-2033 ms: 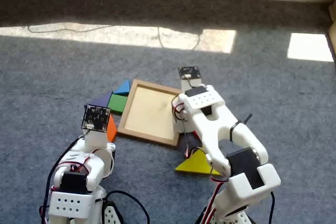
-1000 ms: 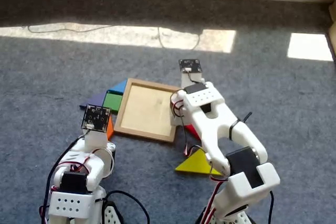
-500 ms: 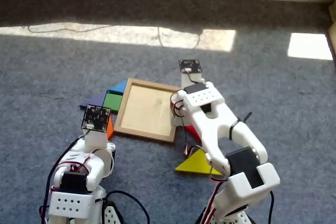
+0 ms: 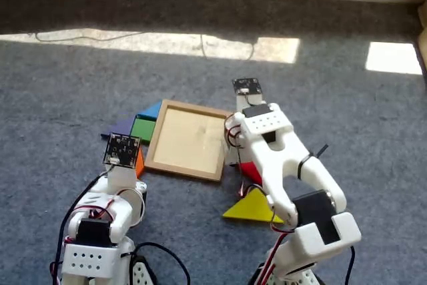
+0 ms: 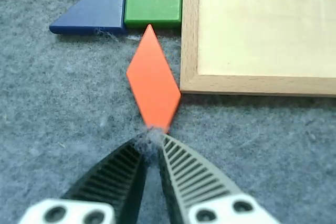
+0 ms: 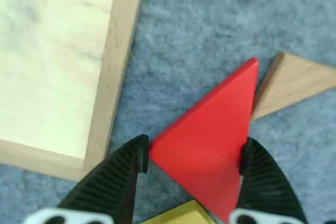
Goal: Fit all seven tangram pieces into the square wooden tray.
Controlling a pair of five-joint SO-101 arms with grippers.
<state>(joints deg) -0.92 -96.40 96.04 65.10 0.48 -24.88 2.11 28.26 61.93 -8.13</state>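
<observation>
The square wooden tray [image 4: 160,158] lies with nothing inside it. Along its left side sit a blue piece [image 4: 155,109], a green square [image 4: 142,129], a navy triangle [image 4: 122,126] and an orange parallelogram [image 4: 140,163]. My left gripper [image 5: 152,141] is shut, its tips at the near point of the orange parallelogram [image 5: 153,83]. My right gripper [image 6: 191,153] is closed on the red triangle [image 6: 210,129] lying on the carpet by the tray's right rim [image 6: 113,77]. A wood-coloured triangle [image 6: 294,82] touches the red one. A yellow triangle [image 4: 252,206] lies nearer the right arm's base.
Grey carpet covers the floor, with sunlit patches and a thin cable [image 4: 200,48] at the far side. The right arm [image 4: 270,141] hangs over the tray's right edge. Open carpet stretches to the right and beyond the tray.
Two seconds ago the tray slid left against the green and blue pieces. Since then the right arm has shifted slightly right, uncovering more of the red triangle. The left arm is unchanged.
</observation>
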